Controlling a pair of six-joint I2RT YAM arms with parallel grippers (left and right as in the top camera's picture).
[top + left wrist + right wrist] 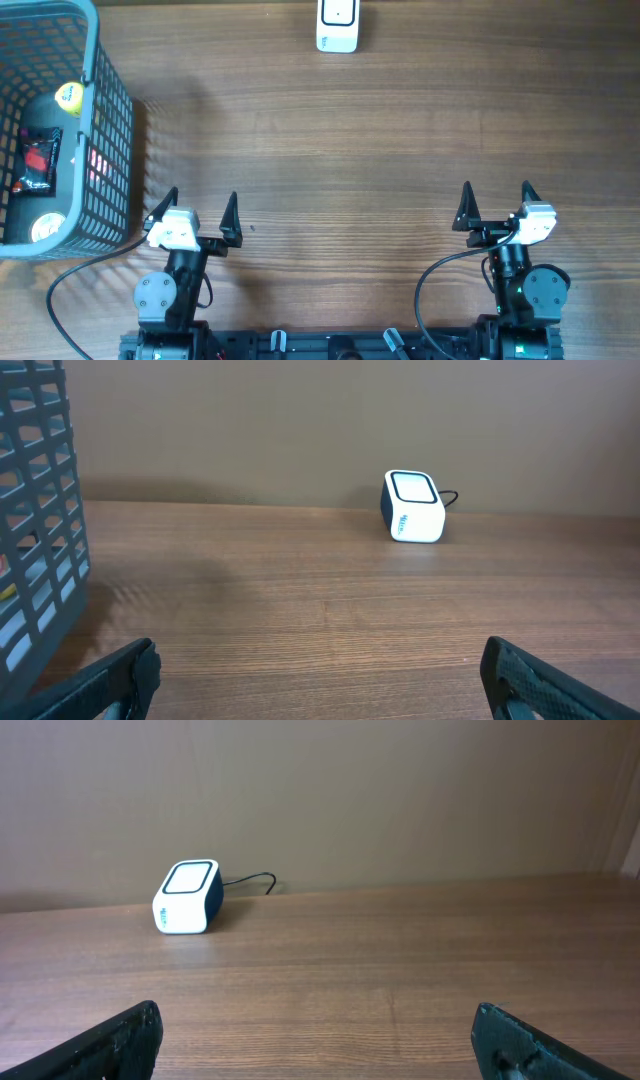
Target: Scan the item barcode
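A white barcode scanner [337, 26] stands at the far middle edge of the table; it also shows as a small white box [412, 506] in the left wrist view and as a scanner [187, 896] with a dark cable in the right wrist view. Items lie in the blue-grey mesh basket [108, 120] at the far left: a small round yellow item [68, 96] and a red-and-black packet [38, 165]. My left gripper [197, 205] is open near the front, right of the basket. My right gripper [496, 195] is open at the front right. Both hold nothing.
The basket's wall [35, 530] fills the left edge of the left wrist view. Bare wood tabletop [350, 150] stretches between the grippers and the scanner. A black cable [70, 290] loops at the front left beside the arm base.
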